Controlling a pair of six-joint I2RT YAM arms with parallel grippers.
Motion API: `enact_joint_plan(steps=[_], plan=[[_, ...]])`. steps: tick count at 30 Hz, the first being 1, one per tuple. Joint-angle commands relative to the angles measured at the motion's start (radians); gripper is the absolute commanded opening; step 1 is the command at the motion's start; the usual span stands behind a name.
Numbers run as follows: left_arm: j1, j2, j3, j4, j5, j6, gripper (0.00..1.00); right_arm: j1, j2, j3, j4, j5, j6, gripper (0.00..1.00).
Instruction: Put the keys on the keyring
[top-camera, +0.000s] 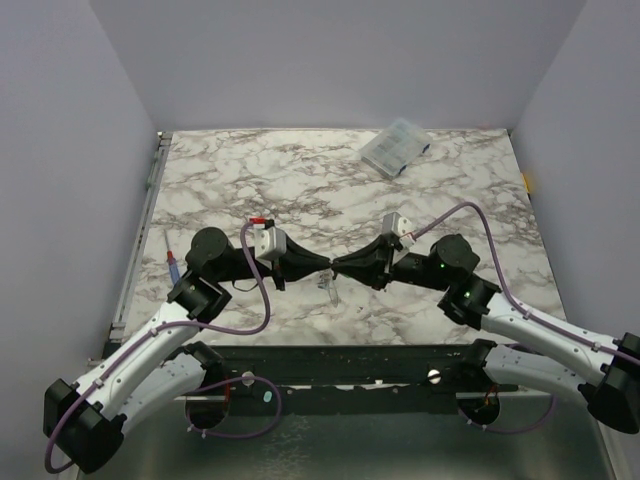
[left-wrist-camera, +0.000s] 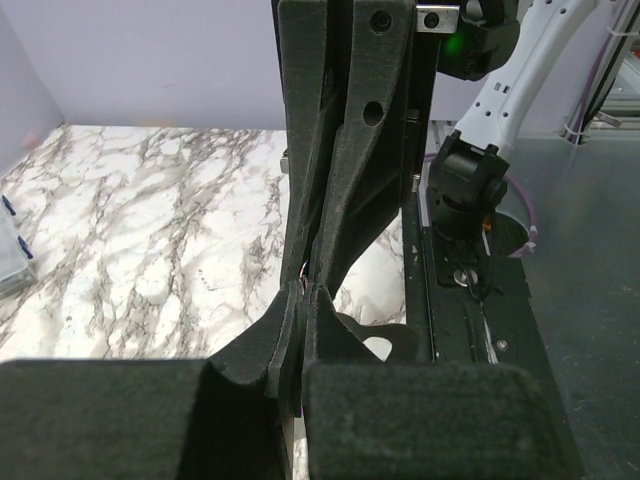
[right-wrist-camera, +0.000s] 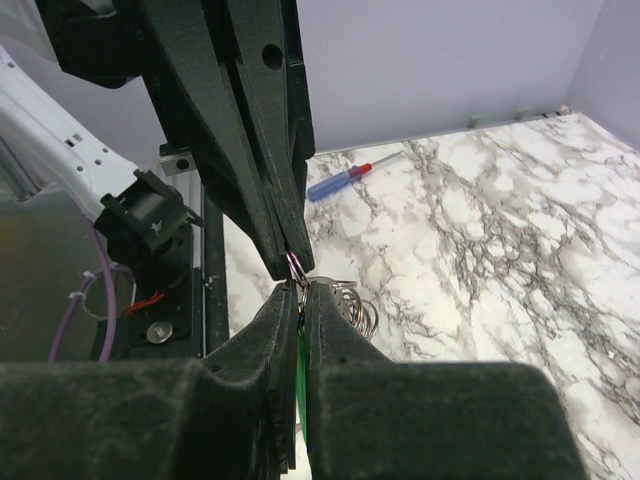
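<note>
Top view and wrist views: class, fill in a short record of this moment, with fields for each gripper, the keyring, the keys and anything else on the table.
left gripper: shut, tip to tip with the right one, over the table
right gripper: shut on the green key
keyring: silvery loops right beside the meeting fingertips
blue key: not visible
other things: screwdriver at the table's left edge; clear box at the far side
</note>
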Motion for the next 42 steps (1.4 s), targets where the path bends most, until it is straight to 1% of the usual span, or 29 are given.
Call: enact_joint_plan(steps=[1, 4, 5, 9, 10, 11, 13, 16, 19, 21, 24, 27, 30, 34, 37, 42], plan=[[0.004, -0.028, -0.009, 0.072, 0.029, -0.027, 0.00, 0.004, -0.027, -0.041, 0.088, -0.044, -0.026, 0.01], [0.004, -0.033, -0.015, 0.073, 0.012, -0.021, 0.00, 0.006, -0.037, -0.039, 0.085, -0.061, -0.042, 0.01], [0.004, -0.034, -0.017, 0.073, 0.005, -0.019, 0.02, 0.006, -0.038, -0.033, 0.075, -0.063, -0.047, 0.01], [0.004, -0.035, -0.022, 0.066, -0.008, -0.008, 0.26, 0.007, -0.040, -0.017, 0.026, -0.051, -0.049, 0.01], [0.004, -0.034, -0.021, 0.061, -0.010, -0.005, 0.31, 0.005, -0.041, -0.013, 0.013, -0.043, -0.050, 0.01], [0.004, -0.033, -0.018, 0.056, -0.012, 0.000, 0.35, 0.005, -0.042, -0.005, -0.008, -0.032, -0.079, 0.01], [0.004, -0.034, -0.012, 0.032, -0.018, 0.017, 0.41, 0.006, -0.046, 0.005, -0.046, -0.014, -0.093, 0.01], [0.004, -0.036, -0.004, 0.001, -0.029, 0.039, 0.53, 0.005, -0.056, 0.015, -0.086, 0.000, -0.110, 0.01], [0.004, -0.038, -0.004, -0.010, -0.040, 0.047, 0.60, 0.005, -0.055, 0.027, -0.128, 0.016, -0.123, 0.01], [0.004, -0.035, 0.002, -0.032, -0.050, 0.061, 0.62, 0.006, -0.058, 0.028, -0.138, 0.024, -0.129, 0.01], [0.004, -0.027, 0.023, -0.091, -0.077, 0.114, 0.62, 0.006, -0.056, 0.045, -0.179, 0.062, -0.141, 0.01], [0.004, 0.002, 0.054, -0.158, -0.127, 0.149, 0.61, 0.005, -0.035, 0.100, -0.276, 0.135, -0.160, 0.01], [0.003, 0.029, 0.077, -0.188, -0.150, 0.162, 0.60, 0.006, -0.008, 0.154, -0.364, 0.201, -0.178, 0.01], [-0.003, 0.065, 0.107, -0.207, -0.200, 0.156, 0.56, 0.006, 0.021, 0.202, -0.464, 0.269, -0.198, 0.01], [-0.009, 0.102, 0.132, -0.221, -0.251, 0.154, 0.52, 0.006, 0.028, 0.215, -0.495, 0.292, -0.210, 0.01], [-0.020, 0.156, 0.171, -0.232, -0.248, 0.150, 0.46, 0.006, 0.044, 0.242, -0.536, 0.312, -0.221, 0.01]])
